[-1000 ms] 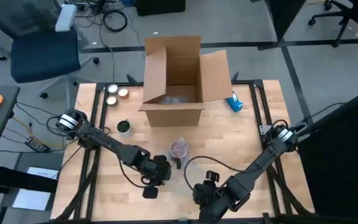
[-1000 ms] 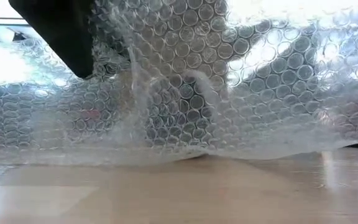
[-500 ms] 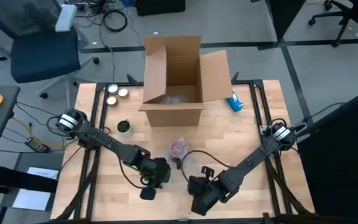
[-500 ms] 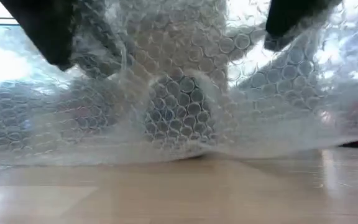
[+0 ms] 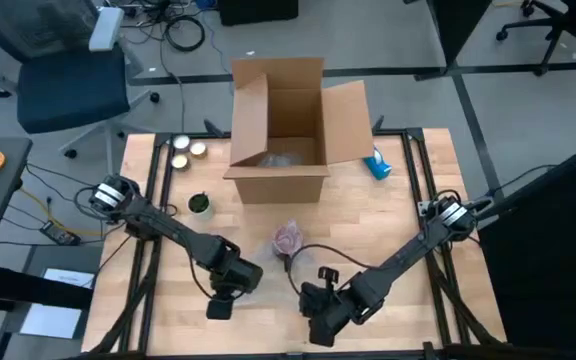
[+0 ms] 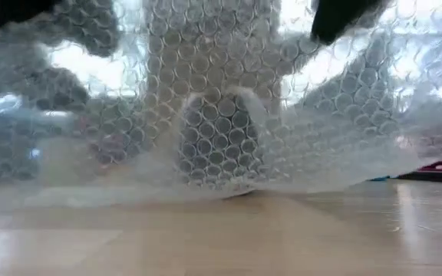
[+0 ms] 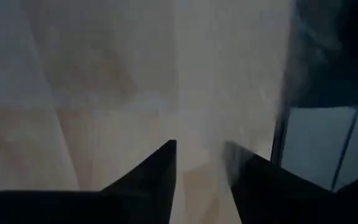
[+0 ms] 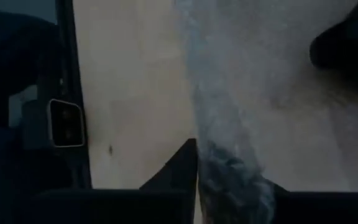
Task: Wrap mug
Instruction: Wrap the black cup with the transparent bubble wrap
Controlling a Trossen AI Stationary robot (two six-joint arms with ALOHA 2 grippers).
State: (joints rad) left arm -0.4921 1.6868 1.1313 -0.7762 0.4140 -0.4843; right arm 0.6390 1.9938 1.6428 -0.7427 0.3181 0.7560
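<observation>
The mug point(image 5: 288, 239) is a pinkish lump under clear bubble wrap, standing on the wooden table in front of the box. In the low view it is the mound point(image 6: 217, 142) at the centre of the bubble wrap point(image 6: 321, 146), which fills that picture. My left gripper point(image 5: 224, 292) is near-left of the mug, and my right gripper point(image 5: 318, 305) is near-right of it. The right one is shut on the wrap; the left one's fingers stand apart. My left gripper has pale wrap point(image 7: 201, 143) between its two fingers; which edge or how many layers I cannot tell. The wrap's left part rises off the table toward it point(image 6: 44, 46). My right gripper pinches a bunched strip of the wrap point(image 8: 225, 158) between its two fingers. The strip runs forward from the fingers, over the table, toward the mug.
An open cardboard box point(image 5: 286, 125) stands at the far middle, a blue object point(image 5: 377, 166) to its right. Two round tins point(image 5: 187, 148) and a small dark cup point(image 5: 200, 205) sit at the far left. Bare wood lies along the near edge point(image 6: 221, 238).
My left gripper has gone toward the table's left and near edges, and the wrap's left part has drawn out and risen with it. My right gripper has come toward the table's left, closer to the mug. The mug's mound has stayed put.
</observation>
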